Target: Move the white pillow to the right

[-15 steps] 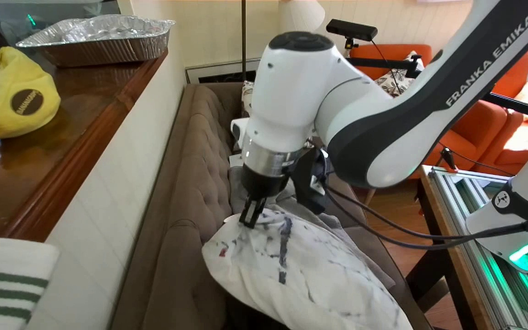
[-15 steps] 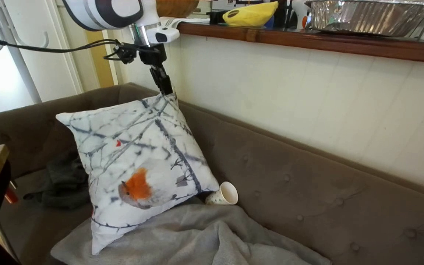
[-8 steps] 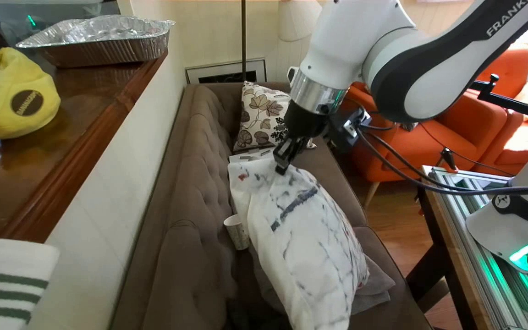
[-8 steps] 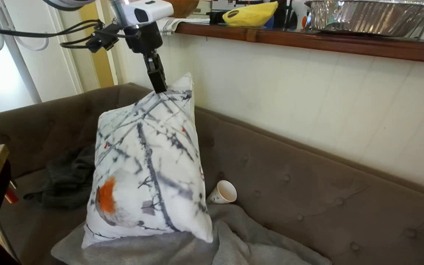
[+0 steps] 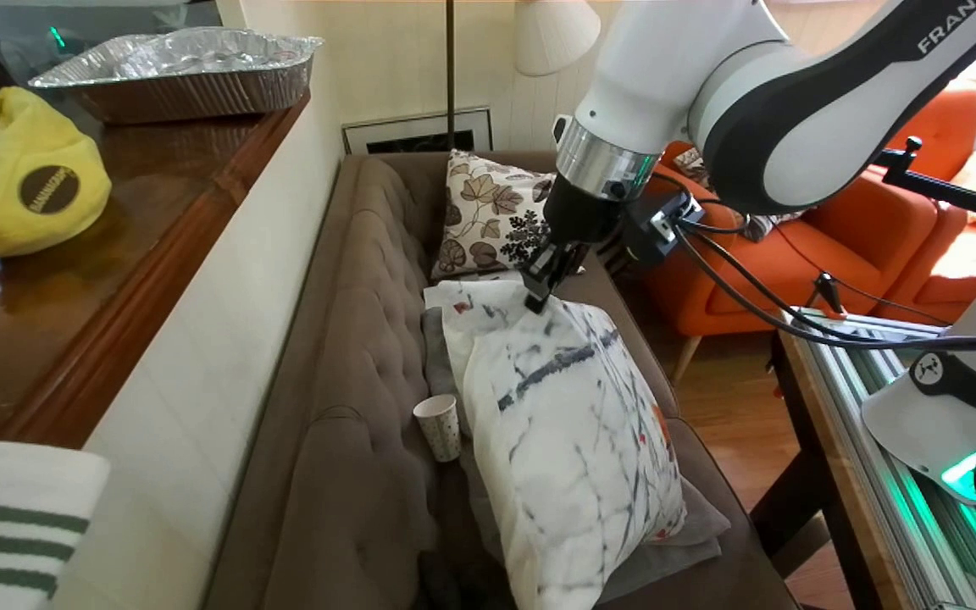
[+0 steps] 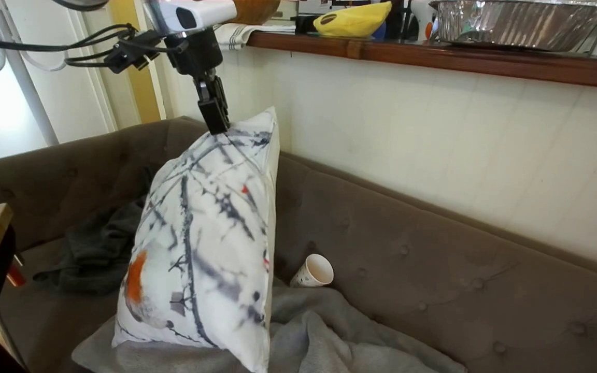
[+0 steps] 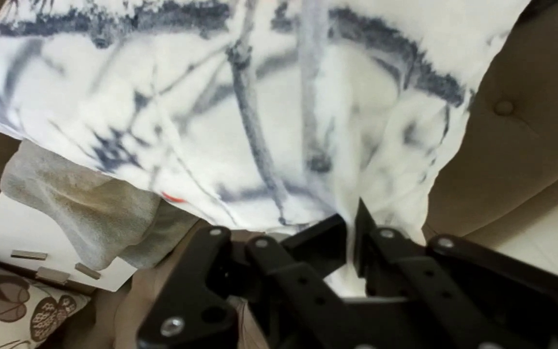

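Note:
The white pillow (image 5: 573, 440) has a printed pattern of dark branches and an orange bird. It stands tilted on the sofa in both exterior views (image 6: 210, 233), its lower edge on a grey blanket (image 6: 340, 336). My gripper (image 5: 536, 298) is at the pillow's upper edge, also in an exterior view (image 6: 218, 127). In the wrist view the gripper (image 7: 351, 237) is shut on a thin fold of the pillow (image 7: 162, 111), which passes between the two fingers. The pillow's far side is hidden.
A paper cup (image 5: 439, 428) leans by the brown sofa back (image 6: 433, 248), beside the pillow. A leaf-patterned cushion (image 5: 488, 212) stands at the sofa's end. A wooden ledge (image 6: 433, 59) with a foil tray (image 5: 191, 80) runs above. A metal-topped table (image 5: 827, 424) stands opposite.
My gripper has pulled the pillow's held edge away from the sofa back and toward the leaf-patterned cushion. The pillow has turned. The cup has come into view from behind it.

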Motion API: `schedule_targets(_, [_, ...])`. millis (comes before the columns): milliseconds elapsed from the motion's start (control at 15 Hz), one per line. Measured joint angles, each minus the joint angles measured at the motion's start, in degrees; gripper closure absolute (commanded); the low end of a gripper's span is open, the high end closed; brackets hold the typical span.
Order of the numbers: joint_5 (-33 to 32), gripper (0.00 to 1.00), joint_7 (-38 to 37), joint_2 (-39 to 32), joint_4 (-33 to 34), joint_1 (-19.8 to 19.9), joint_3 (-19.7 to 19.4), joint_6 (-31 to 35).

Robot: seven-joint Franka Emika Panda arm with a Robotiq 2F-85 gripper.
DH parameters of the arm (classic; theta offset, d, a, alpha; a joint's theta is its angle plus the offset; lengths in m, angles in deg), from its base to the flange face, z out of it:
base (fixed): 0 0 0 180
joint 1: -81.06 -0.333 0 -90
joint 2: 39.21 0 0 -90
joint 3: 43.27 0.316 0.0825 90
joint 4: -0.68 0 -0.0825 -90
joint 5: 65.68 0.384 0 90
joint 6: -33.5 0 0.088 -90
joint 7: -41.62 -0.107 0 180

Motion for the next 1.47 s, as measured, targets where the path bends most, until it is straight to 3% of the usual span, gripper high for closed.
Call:
schedule_targets(400, [-0.6, 0.99, 0.0, 3.4, 3.5, 9.7, -0.2, 1.4])
schedule_targets(600, [0.7, 0.99, 3.4, 4.6, 6.8, 12.8, -0.5, 3.8])
schedule_targets(867, [10.3, 0.96, 11.5, 2.2, 10.4, 13.1, -1.8, 5.2])
schedule_targets(1267, [10.8, 0.99, 13.2, -0.5, 10.1, 13.1, -1.8, 5.7])
schedule_targets(1467, [16.8, 0.99, 24.9, -2.1, 10.6, 12.7, -1.9, 6.5])
